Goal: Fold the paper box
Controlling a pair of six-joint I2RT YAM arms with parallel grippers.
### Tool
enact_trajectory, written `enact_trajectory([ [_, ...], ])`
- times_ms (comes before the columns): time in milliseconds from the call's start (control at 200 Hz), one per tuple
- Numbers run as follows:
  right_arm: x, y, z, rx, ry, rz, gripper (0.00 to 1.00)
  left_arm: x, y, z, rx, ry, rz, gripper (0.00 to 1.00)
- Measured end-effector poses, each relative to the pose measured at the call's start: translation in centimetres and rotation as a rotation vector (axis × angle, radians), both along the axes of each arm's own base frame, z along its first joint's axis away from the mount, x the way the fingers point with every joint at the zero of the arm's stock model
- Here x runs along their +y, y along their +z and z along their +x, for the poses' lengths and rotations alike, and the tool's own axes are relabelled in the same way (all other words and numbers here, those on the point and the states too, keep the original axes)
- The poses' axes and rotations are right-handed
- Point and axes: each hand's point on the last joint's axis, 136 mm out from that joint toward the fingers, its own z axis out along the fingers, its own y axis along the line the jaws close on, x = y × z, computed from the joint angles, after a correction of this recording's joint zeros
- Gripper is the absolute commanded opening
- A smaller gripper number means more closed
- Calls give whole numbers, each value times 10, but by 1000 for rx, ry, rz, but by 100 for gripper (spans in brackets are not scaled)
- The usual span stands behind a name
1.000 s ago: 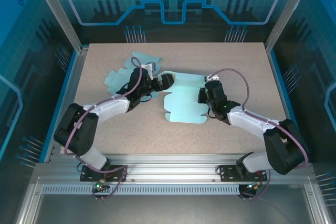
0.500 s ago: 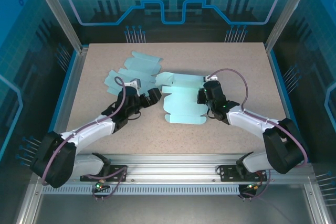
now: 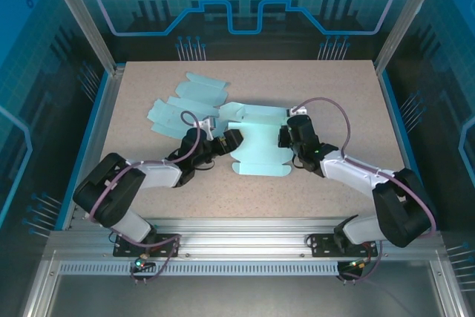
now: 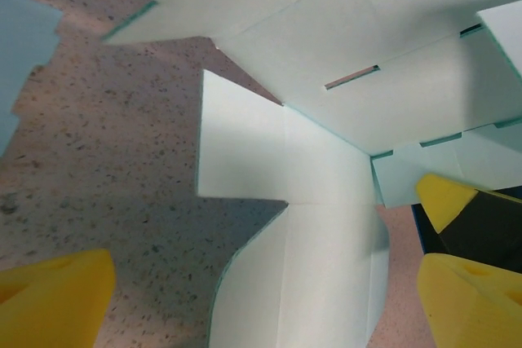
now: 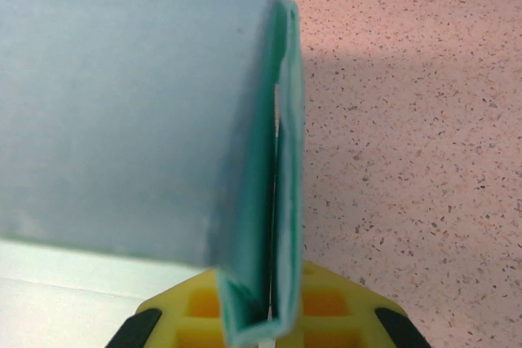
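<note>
Left pincer (image 3: 231,139) nearer half-folded paper box (image 3: 258,155)

The paper box (image 3: 260,146) is light blue-green. The table (image 3: 341,102) is pinkish tan with dark specks. The left end effector (image 3: 228,139) has yellow pads (image 4: 49,295). The arms (image 3: 349,170) are black and white.

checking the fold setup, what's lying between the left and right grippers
In the top view the paper box spans the gap: the left gripper sits open at its left edge, the right gripper pinches a raised fold on its right.
</note>
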Motion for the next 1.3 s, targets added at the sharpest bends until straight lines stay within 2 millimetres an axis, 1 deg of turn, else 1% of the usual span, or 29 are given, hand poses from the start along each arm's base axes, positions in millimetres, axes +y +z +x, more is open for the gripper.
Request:
enact_trajectory([
  [65,-1,0,-1,-2,-2,-1,0,-4,5,1,-18,-11,-12,93],
  [165,-1,1,-2,-3,-2,0,0,-12,19,3,-64,-27,-33,93],
  [420,-2,-2,-3,-1,-5,4,0,-19,45,13,-159,-40,-44,91],
  [505,-2,-2,-3,0,-6,4,0,-20,50,16,-186,-45,-38,91],
  [565,-2,-3,-3,1,-6,4,0,-21,53,16,-200,-50,-30,90],
  [690,-2,-2,-3,1,-7,7,0,-27,57,16,-226,-73,-9,84],
  [825,-2,-3,-3,1,-8,7,0,-37,59,15,-243,-103,0,81],
  [1026,-2,-3,-3,2,-8,6,0,-51,53,16,-234,-137,-1,82],
  [1156,-3,-3,-4,3,-13,-2,0,-52,48,17,-227,-140,3,83],
  [1301,-4,-4,-4,4,-18,-6,0,-49,54,13,-247,-146,18,84],
])
